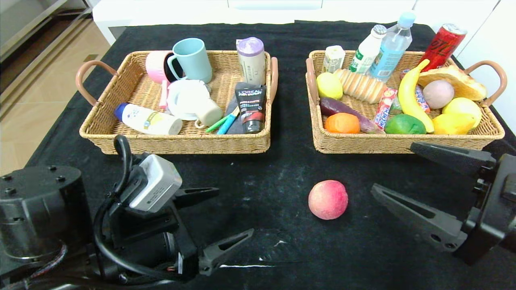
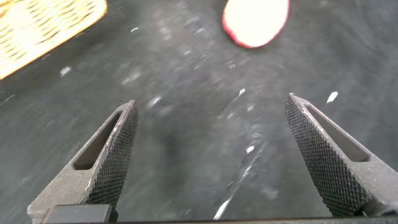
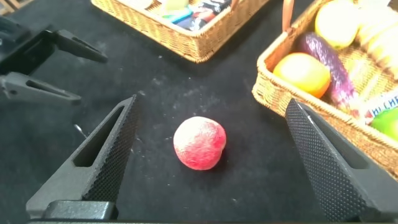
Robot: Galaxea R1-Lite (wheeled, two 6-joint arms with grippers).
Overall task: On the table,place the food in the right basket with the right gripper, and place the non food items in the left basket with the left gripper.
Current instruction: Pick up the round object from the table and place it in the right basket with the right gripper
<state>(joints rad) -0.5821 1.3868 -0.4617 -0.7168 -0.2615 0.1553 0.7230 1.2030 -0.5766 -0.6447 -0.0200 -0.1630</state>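
With our right gripper (image 3: 208, 155) spread wide around the peach (image 3: 199, 143) (round, firm-looking, probably rolls), we would pinch its widest middle.

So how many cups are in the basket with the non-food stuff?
3. In the left basket: a pink cup and a blue mug at the back, a cream cup on the white dish. More may be hidden.

Beige tiled floor (image 1: 24, 121), white cabinets (image 1: 258, 10)
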